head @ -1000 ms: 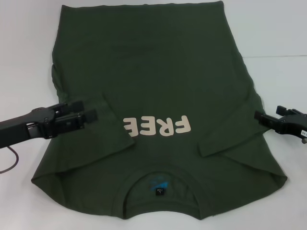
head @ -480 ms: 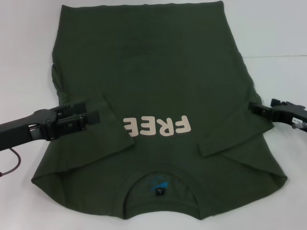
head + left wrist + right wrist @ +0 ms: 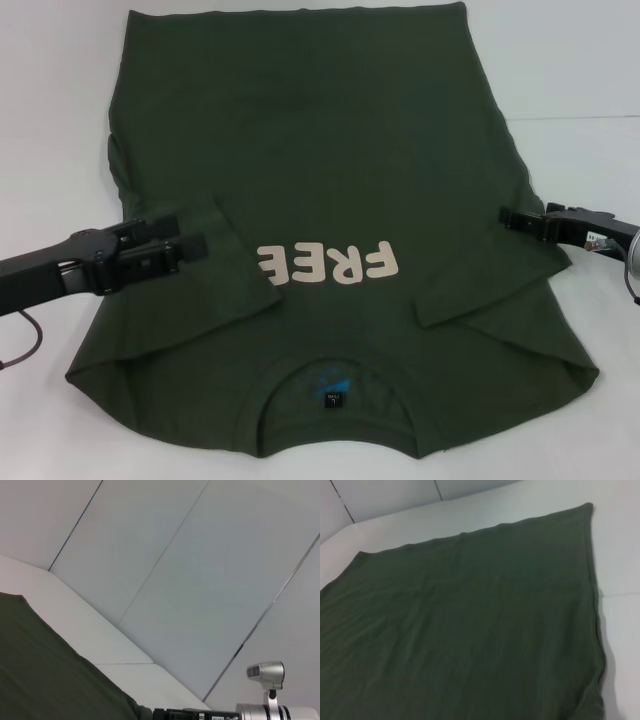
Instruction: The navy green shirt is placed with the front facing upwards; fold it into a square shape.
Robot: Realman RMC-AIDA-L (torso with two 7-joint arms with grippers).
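Note:
The navy green shirt (image 3: 320, 170) lies flat on the white table, front up, with cream "FREE" lettering (image 3: 328, 263). Its collar (image 3: 335, 385) is nearest me and its hem is at the far end. Both sleeves are folded inward onto the chest. My left gripper (image 3: 180, 234) hovers over the folded left sleeve, open with nothing between its fingers. My right gripper (image 3: 508, 220) reaches in over the shirt's right side edge, near the folded right sleeve. In the right wrist view the shirt's body (image 3: 470, 630) fills most of the frame. In the left wrist view a corner of the shirt (image 3: 50, 675) shows, with the right gripper (image 3: 185, 713) far off.
Bare white table (image 3: 580, 90) surrounds the shirt on both sides. A seam between table panels (image 3: 575, 118) runs off to the right. A thin cable (image 3: 20, 340) hangs below my left arm. Pale wall panels (image 3: 200, 580) stand behind the table.
My right gripper has moved left and slightly away from me, from beside the shirt to over its right edge. My left gripper has barely shifted.

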